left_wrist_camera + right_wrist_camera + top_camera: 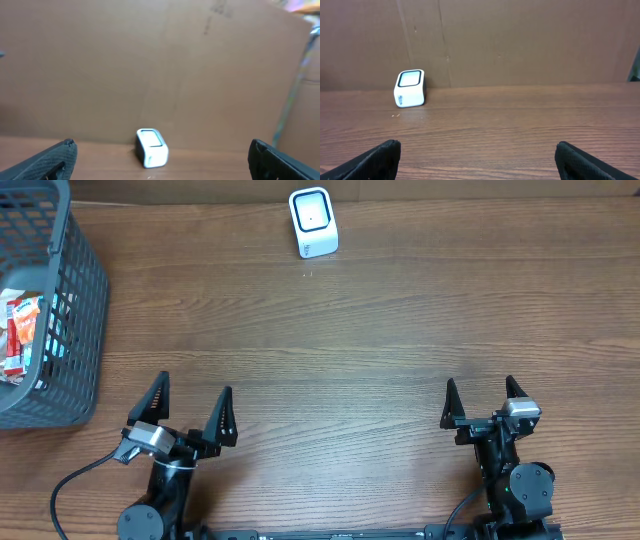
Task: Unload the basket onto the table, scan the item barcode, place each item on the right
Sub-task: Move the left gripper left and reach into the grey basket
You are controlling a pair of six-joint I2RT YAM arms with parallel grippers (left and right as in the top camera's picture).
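Observation:
A white barcode scanner (313,222) with a dark-rimmed window stands at the far middle of the wooden table; it also shows in the left wrist view as the scanner (151,147) and in the right wrist view as the scanner (410,88). Red and white packaged items (22,333) lie inside the grey basket (82,290) at the far left. My left gripper (193,408) is moving, open, near the front left edge, nothing between its fingers. My right gripper (481,397) rests open at the front right, likewise empty. Both are far from the scanner and the items.
A brown cardboard wall (520,40) backs the table behind the scanner. The basket stands at the table's left edge. A black cable (70,485) loops beside the left arm's base.

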